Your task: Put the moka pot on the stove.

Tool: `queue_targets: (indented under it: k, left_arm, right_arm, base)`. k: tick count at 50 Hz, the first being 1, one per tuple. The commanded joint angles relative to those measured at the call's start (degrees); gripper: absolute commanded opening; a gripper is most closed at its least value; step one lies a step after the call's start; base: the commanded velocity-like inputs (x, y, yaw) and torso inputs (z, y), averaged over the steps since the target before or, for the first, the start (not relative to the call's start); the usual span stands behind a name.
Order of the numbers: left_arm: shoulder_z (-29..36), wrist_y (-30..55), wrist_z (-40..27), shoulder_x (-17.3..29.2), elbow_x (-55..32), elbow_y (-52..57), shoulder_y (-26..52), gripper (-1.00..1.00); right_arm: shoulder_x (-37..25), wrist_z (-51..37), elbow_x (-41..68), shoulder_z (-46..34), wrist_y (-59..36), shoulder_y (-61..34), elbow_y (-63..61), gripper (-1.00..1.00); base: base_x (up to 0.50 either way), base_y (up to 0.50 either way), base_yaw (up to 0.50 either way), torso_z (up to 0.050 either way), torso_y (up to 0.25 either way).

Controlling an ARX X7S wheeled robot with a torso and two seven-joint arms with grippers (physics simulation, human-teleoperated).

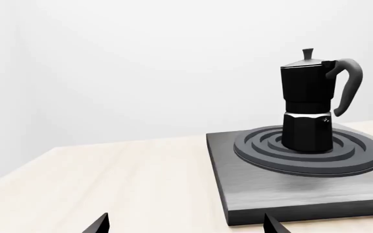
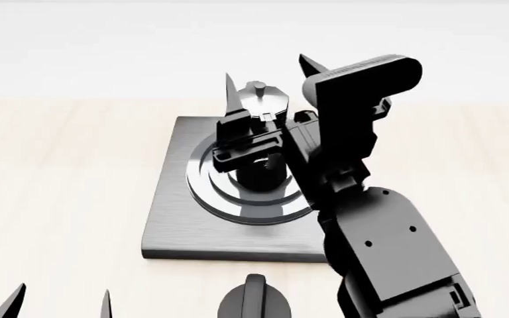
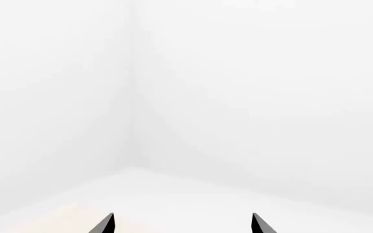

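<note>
The black moka pot (image 1: 308, 104) with its silver lid (image 2: 261, 101) stands upright on the ring burner in the middle of the grey stove (image 1: 290, 194), whose plate (image 2: 177, 225) lies on the light wooden table. My right gripper (image 2: 268, 71) is open above and just behind the pot, one finger on each side of the lid, holding nothing. In the right wrist view that gripper (image 3: 183, 224) faces only white wall. My left gripper (image 2: 60, 298) is open and low at the near left, short of the stove's front corner (image 1: 186, 225).
A round black dial knob (image 2: 254, 303) sits in front of the stove's near edge. My right arm (image 2: 378, 225) crosses over the stove's right side. Light wooden table (image 2: 51, 172) spreads to both sides, with a white wall behind.
</note>
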State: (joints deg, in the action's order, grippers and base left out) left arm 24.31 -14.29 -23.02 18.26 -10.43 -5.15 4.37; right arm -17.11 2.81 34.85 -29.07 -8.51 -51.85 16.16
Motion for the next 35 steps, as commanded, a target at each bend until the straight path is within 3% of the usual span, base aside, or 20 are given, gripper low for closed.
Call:
queue_targets:
  k: [1,35]
  left_arm:
    - [-0.33,-1.55,0.13,-0.32,0.04,-0.61,0.02,1.00]
    - [0.06,-1.96,-0.19,-0.09,-0.17,-0.77,0.15,1.00]
  right_arm:
    - [-4.05,-3.62,1.09,1.12,-0.93,5.79,-12.22,1.00]
    - [-10.51,-12.03,0.29,2.83,-0.02,16.09,-32.21,1.00]
  base:
    - [0.00,0.00,0.00,0.000,0.000]
    - [0.00,0.00,0.00,0.000,0.000]
